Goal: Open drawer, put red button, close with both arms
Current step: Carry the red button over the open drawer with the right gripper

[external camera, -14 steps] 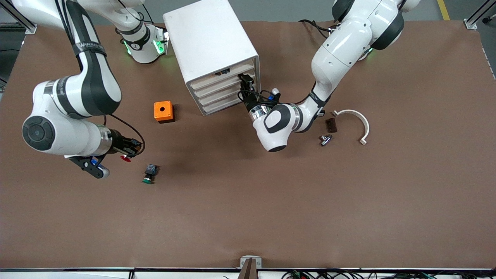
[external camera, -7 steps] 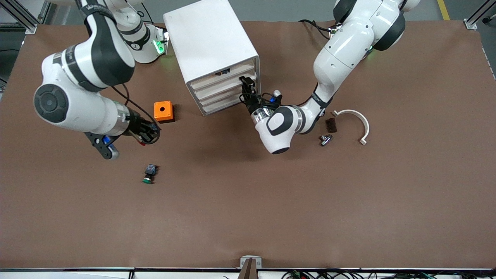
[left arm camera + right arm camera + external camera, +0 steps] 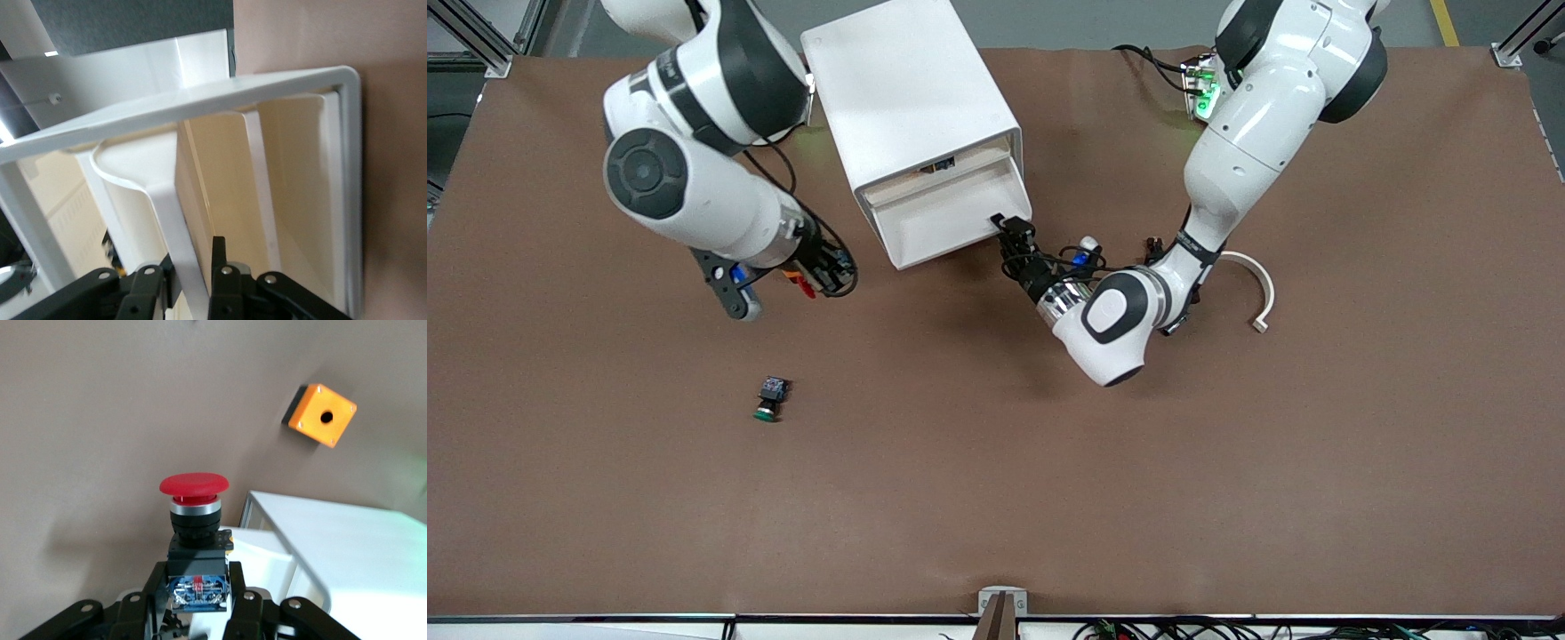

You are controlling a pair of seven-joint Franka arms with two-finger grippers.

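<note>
Right hand (image 3: 197,603) gripping round-capped red button (image 3: 194,520), slatted drawer (image 3: 951,222)

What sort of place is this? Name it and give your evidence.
Most likely a robotics lab test bench: a brown-covered table with aluminium frame posts at its corners, loose cables along the edge, and staged props, a white drawer cabinet and a green-capped button.

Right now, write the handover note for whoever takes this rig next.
Left pincer: closed on the front edge of the drawer, which stands pulled out of the cabinet.
Right pincer: shut on the red button, in the air beside the cabinet, toward the right arm's end.
Done: drawer open, button picked up.
Left: carry the button over the drawer, drop it in, close with both arms.
</note>
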